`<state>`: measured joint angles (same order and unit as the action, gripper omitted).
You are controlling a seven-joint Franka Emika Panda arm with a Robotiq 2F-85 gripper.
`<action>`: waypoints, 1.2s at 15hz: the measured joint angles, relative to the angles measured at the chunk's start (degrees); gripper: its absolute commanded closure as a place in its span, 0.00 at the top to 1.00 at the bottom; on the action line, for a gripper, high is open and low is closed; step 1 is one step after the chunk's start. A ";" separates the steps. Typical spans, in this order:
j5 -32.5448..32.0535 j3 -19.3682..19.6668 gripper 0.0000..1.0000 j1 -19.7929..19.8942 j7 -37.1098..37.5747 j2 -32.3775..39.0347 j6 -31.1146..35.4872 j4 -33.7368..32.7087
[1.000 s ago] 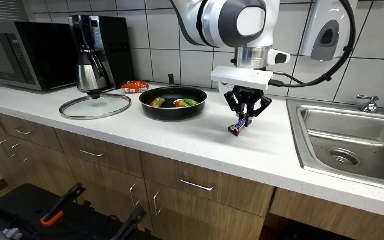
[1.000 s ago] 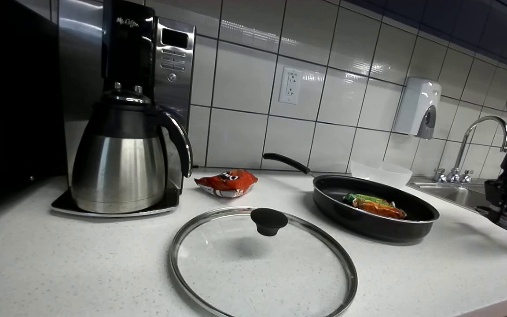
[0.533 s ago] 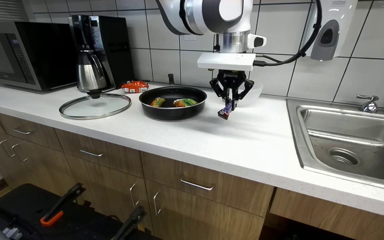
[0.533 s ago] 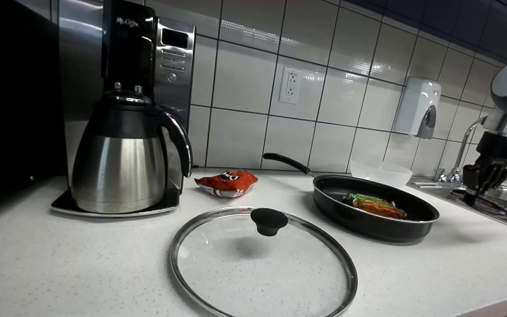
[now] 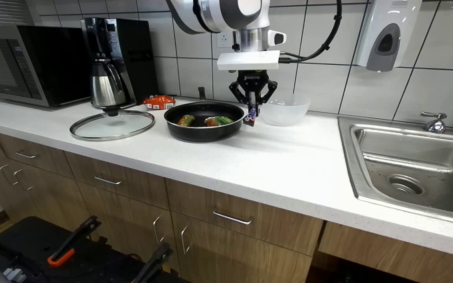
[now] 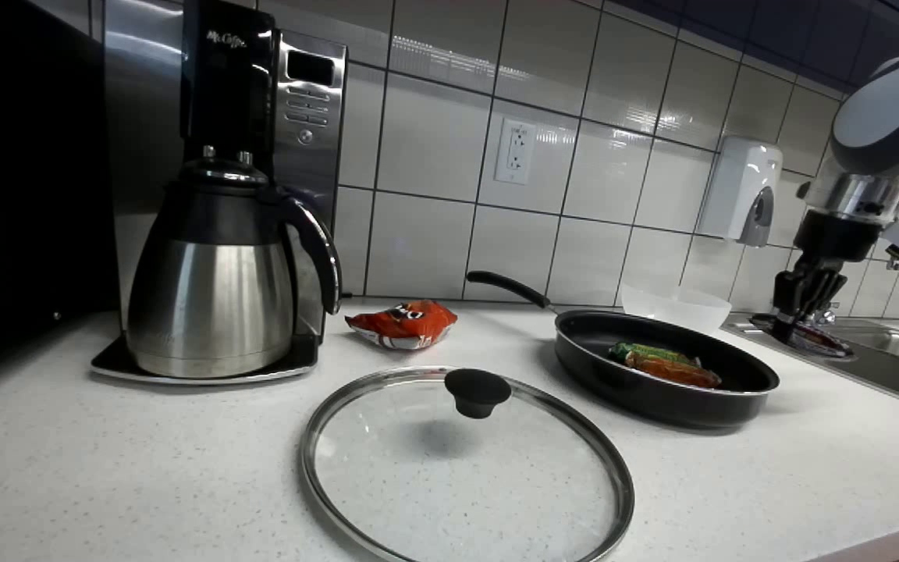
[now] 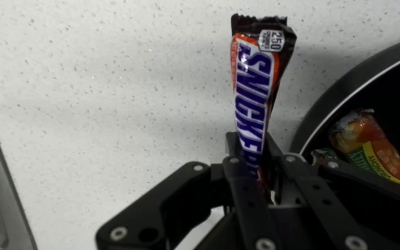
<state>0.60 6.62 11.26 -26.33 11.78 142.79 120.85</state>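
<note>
My gripper is shut on a Snickers bar, holding it above the white counter. The bar sticks out past the fingertips; its other end is hidden between the fingers. In an exterior view the bar appears at the right edge of a black frying pan. The gripper and bar also show beyond the pan. Inside the pan lie an orange-and-green wrapped bar and another wrapped bar. In the wrist view the pan's rim is right of the gripper.
A translucent white bowl stands behind the gripper. A glass lid and a red bag lie left of the pan. A coffee maker with steel carafe and a microwave stand farther left. A steel sink is at right.
My gripper has moved left and back, toward the pan, rising a little, with the Snickers bar still held. The white bowl has come into fuller view behind it. The pan and its contents stayed put.
</note>
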 measured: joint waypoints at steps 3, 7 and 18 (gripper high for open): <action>-0.50 -1.19 0.04 -1.28 -0.66 0.07 -0.52 -1.00; -0.63 -3.02 0.04 -2.97 -2.20 0.74 -2.06 -2.96; -0.65 -8.51 0.04 -6.41 -7.69 5.03 -4.78 -7.60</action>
<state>-0.05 -1.90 4.85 -34.02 16.81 138.01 113.25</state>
